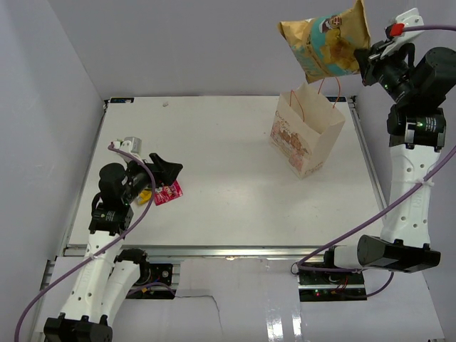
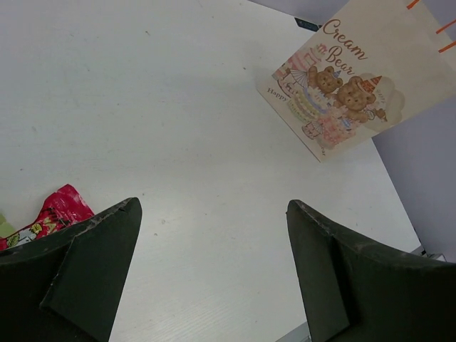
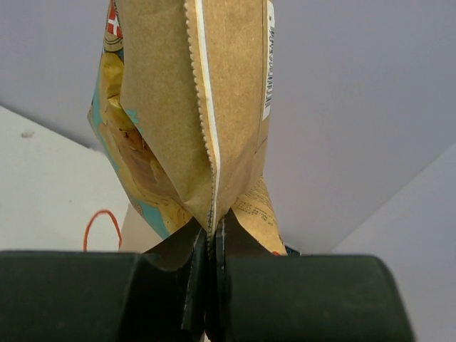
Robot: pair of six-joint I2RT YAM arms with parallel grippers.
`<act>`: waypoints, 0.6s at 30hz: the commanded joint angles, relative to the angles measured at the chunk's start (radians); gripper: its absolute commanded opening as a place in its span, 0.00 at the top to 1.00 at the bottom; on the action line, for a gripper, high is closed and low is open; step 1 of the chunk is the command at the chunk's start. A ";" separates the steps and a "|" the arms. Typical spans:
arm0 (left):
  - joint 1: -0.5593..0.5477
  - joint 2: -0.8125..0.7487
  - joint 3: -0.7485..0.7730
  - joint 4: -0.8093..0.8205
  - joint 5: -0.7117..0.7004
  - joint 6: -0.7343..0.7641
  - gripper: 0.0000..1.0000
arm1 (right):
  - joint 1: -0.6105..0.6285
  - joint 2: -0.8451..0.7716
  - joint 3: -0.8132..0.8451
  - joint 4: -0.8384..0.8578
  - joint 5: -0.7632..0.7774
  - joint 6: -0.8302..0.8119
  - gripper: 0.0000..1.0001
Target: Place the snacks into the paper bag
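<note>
Right end effector [image 3: 211, 246] on tan-gold, blue-labelled chip bag [image 3: 178, 107] seam.

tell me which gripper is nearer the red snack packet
Left. The left gripper sits open well above the red snack packet; the right gripper is far off, raised high by the paper bag, shut on the chip bag.

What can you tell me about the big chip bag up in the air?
The chip bag is tan-gold, crinkly and puffy, with a blue label and pictured chips. Its back shows a zigzag seam and a barcode. The right gripper pinches one end, holding it tilted in the air near the open top of the paper bag. Nothing else touches it.
</note>
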 commanded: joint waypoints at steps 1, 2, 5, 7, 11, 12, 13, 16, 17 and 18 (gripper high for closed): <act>0.000 0.001 -0.016 -0.026 -0.030 0.011 0.07 | -0.013 -0.086 -0.062 0.091 0.039 -0.059 0.92; 0.000 0.002 -0.024 -0.026 -0.031 0.005 0.07 | -0.016 -0.100 -0.105 0.088 0.045 -0.070 0.92; 0.000 0.007 -0.038 -0.022 -0.031 -0.001 0.07 | -0.025 -0.149 -0.172 0.077 0.065 -0.097 0.92; 0.000 0.016 -0.041 -0.017 -0.031 -0.001 0.07 | -0.027 -0.160 -0.187 0.022 0.079 -0.113 0.92; 0.000 0.040 -0.041 -0.012 -0.028 -0.001 0.07 | -0.027 -0.159 -0.202 -0.018 0.082 -0.148 0.92; 0.000 0.044 -0.042 -0.012 -0.028 -0.003 0.07 | -0.027 -0.159 -0.200 -0.023 0.082 -0.169 0.92; 0.000 0.047 -0.042 -0.012 -0.027 -0.003 0.07 | -0.027 -0.159 -0.200 -0.029 0.081 -0.185 0.92; 0.000 0.048 -0.049 -0.009 -0.028 -0.005 0.07 | -0.027 -0.153 -0.193 -0.066 0.062 -0.264 0.92; 0.000 0.048 -0.050 -0.008 -0.028 -0.005 0.07 | -0.027 -0.153 -0.194 -0.077 0.058 -0.283 0.92; 0.000 0.047 -0.053 -0.006 -0.028 -0.006 0.07 | -0.027 -0.151 -0.196 -0.093 0.058 -0.295 0.92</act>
